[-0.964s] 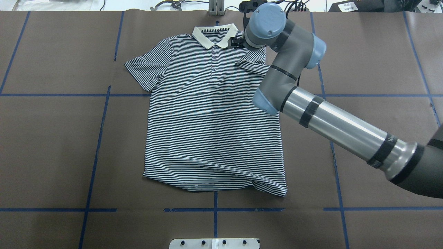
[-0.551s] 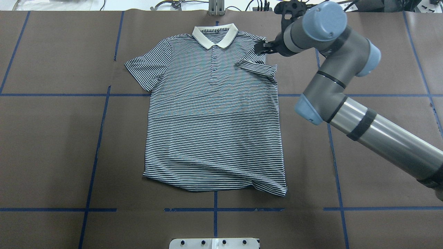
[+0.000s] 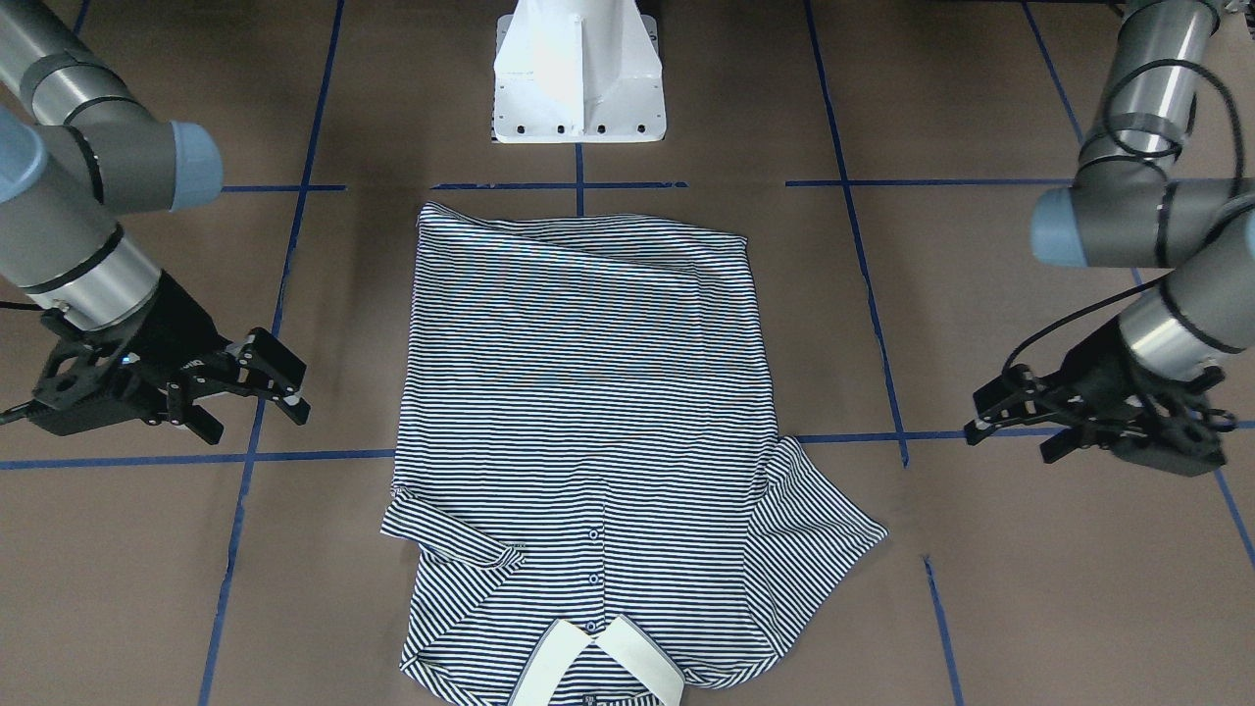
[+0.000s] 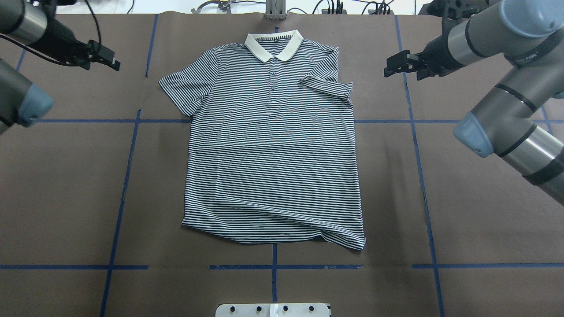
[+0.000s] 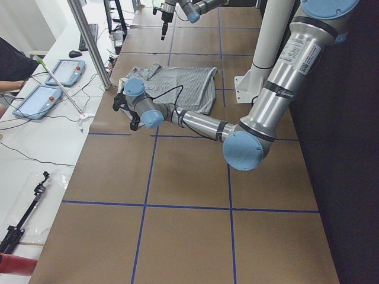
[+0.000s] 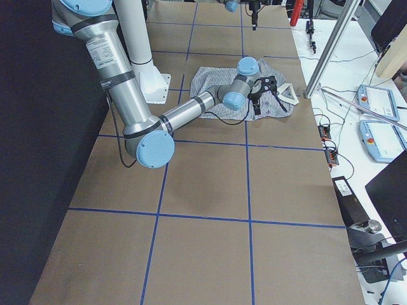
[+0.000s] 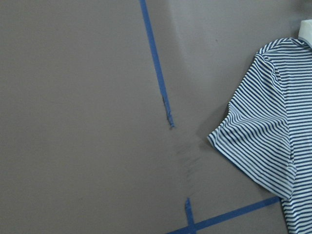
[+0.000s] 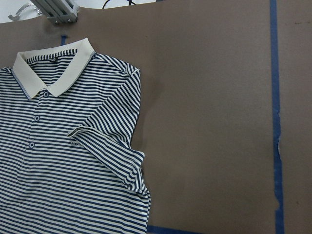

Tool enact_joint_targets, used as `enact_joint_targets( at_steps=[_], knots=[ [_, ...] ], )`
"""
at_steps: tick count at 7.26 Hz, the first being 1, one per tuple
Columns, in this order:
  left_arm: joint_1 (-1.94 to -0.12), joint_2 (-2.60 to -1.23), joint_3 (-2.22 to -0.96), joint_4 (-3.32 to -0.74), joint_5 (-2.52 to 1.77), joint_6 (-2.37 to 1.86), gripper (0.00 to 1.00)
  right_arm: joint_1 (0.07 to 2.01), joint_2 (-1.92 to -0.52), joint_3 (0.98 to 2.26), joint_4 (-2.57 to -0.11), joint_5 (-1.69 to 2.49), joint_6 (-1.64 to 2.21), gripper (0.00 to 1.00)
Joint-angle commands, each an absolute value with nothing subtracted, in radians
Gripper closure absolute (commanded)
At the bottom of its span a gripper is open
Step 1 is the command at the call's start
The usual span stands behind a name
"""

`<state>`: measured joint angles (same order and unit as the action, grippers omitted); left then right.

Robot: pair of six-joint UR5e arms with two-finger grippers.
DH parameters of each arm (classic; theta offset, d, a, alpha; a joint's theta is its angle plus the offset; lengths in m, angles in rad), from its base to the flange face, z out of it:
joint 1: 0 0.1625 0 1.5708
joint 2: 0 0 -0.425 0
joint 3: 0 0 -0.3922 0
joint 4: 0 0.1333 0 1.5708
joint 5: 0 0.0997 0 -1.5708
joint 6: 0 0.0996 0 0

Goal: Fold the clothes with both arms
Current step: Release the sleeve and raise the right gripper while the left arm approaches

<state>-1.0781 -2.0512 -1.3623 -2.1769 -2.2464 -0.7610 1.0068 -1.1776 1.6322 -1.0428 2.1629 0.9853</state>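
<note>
The striped polo shirt (image 4: 273, 145) lies flat on the brown table, its cream collar (image 4: 274, 46) at the far edge. One sleeve (image 4: 183, 88) is spread out towards my left side. The other sleeve (image 4: 328, 86) is folded over onto the chest. My left gripper (image 4: 110, 59) is open and empty, off the shirt beyond the spread sleeve. My right gripper (image 4: 395, 65) is open and empty, off the shirt beside the folded sleeve's shoulder. In the front-facing view the shirt (image 3: 588, 392) lies between the right gripper (image 3: 257, 404) and the left gripper (image 3: 1010, 436). The right wrist view shows the folded sleeve (image 8: 107, 151).
The white pedestal base (image 3: 578, 69) stands at the robot's edge of the table, just behind the shirt's hem. Blue tape lines (image 4: 128, 176) cross the brown table cover. A metal post (image 4: 275, 9) stands past the collar. Tablets (image 5: 65, 71) lie on a side bench.
My right gripper has drawn away from the shirt's shoulder to the right and now stands off the cloth. My left arm has come into view at the far left. The shirt has not moved.
</note>
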Motion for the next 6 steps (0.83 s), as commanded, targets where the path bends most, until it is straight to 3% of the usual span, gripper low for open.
enact_joint_targets(
  at_steps=[1, 2, 6],
  knots=[
    [-0.961, -2.164, -1.185, -2.314, -2.045, -0.801, 0.18, 1.048, -1.222, 1.649, -1.039, 2.226, 0.985, 0.00],
    [-0.950, -2.178, -1.101, -2.430, -2.019, -0.801, 0.23, 1.048, -1.248, 1.670, -1.037, 2.226, 0.985, 0.00],
    [-0.916, -2.204, -0.994, -2.531, -1.994, -0.795, 0.35, 1.046, -1.270, 1.695, -1.039, 2.223, 0.988, 0.00]
  ],
)
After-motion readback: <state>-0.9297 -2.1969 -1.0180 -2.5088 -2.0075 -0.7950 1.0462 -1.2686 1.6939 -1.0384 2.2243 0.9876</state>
